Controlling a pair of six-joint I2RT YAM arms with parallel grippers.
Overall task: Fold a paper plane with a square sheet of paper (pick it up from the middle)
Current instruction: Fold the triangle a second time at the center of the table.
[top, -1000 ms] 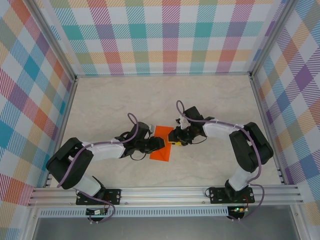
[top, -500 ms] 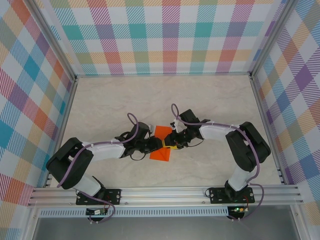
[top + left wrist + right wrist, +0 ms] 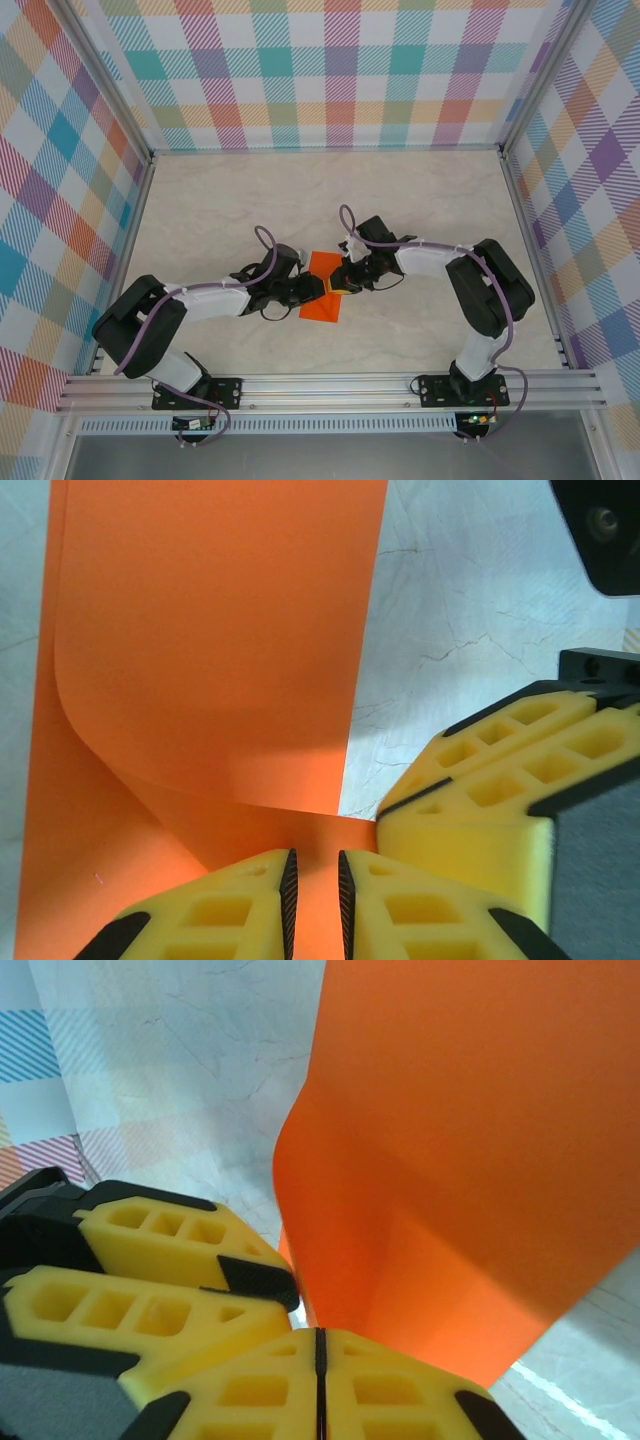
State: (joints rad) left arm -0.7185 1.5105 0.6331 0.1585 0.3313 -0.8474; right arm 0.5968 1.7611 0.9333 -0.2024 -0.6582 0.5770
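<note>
The square sheet of paper (image 3: 321,308), bright orange, lies at the table's middle, bowed up between the two grippers. My left gripper (image 3: 321,290) comes in from the left. In the left wrist view its jaws (image 3: 314,865) stand a narrow gap apart over the paper (image 3: 220,630). My right gripper (image 3: 339,286) comes in from the right. In the right wrist view its pads (image 3: 316,1335) are pressed together at the lifted edge of the paper (image 3: 450,1140). The right fingers (image 3: 480,790) nearly touch the left ones.
The pale marble-patterned table (image 3: 420,200) is ringed by checked walls (image 3: 330,70) on an aluminium frame. A rail (image 3: 330,390) at the near edge carries both arm bases. Both arms bend in toward the middle.
The right gripper slid a little left toward the left gripper and shut. The left jaws narrowed over the paper. The sheet's outline has hardly changed.
</note>
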